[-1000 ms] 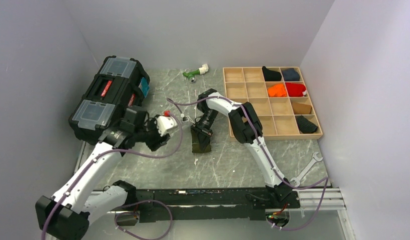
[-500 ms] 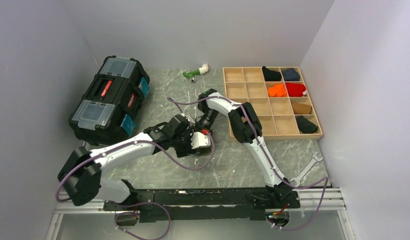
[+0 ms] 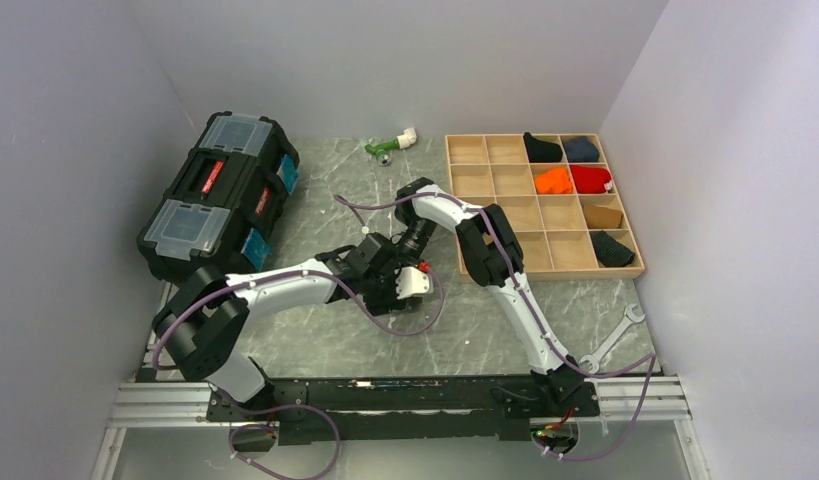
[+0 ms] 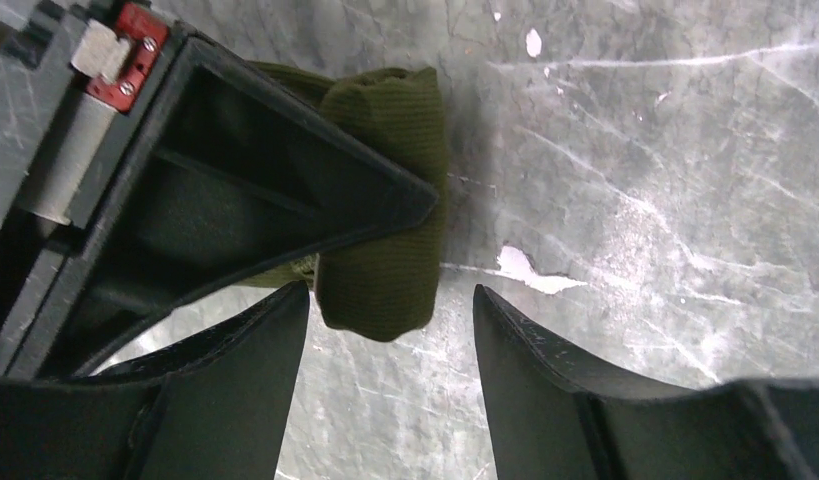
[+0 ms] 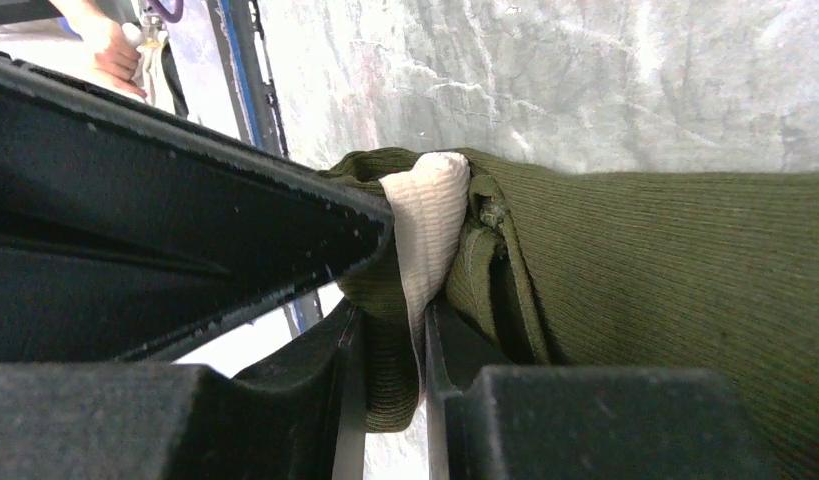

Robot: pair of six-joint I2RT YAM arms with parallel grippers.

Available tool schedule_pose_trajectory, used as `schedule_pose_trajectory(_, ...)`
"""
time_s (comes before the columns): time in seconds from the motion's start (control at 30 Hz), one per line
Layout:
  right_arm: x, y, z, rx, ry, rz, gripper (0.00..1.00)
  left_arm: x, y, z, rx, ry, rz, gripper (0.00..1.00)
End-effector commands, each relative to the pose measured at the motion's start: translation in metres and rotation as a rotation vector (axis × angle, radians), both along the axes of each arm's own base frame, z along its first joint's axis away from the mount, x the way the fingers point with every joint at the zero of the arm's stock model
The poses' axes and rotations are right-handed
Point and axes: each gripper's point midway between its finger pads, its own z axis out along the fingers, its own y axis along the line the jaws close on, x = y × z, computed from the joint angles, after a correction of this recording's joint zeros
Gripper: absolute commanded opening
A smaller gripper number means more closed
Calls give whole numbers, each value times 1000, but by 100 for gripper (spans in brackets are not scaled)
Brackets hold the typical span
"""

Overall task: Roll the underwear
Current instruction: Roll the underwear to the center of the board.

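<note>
- As my left arm has swung in from the toolbox at 9 o'clock over the last second, my left gripper now sits at table centre, right against the underwear.
- Its jaws stand apart, with the bundled end of the cloth poking between the tips from 12 o'clock. Nothing is gripped yet.
- My right gripper has not moved. Its jaws are clamped on the cream waistband and the olive folds beside it.
- The underwear still has a long flat stretch on the table, so I judge the rolling has barely begun.
- From overhead my left wrist covers the cloth, so I cannot tell how long the flat stretch is.
- I take the left arm's arrival to mean a squeeze or a handover comes next.
</note>
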Motion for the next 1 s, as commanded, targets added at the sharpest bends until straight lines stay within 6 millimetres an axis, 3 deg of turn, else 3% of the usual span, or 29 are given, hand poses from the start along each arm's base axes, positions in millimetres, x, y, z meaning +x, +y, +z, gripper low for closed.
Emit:
schedule_pose_trajectory(0.0,10,-8,-51,-20,-117,90,5,12,-21,13,-61,-30,2,66)
schedule_pose_trajectory(0.37,9,-9,-52,-25,-112,92,5,10,-22,-6,-19,18,8,62)
schedule_pose_trajectory(0.97,10,-15,-52,-37,-114,108,5,4,-32,-15,-38,104,32,54)
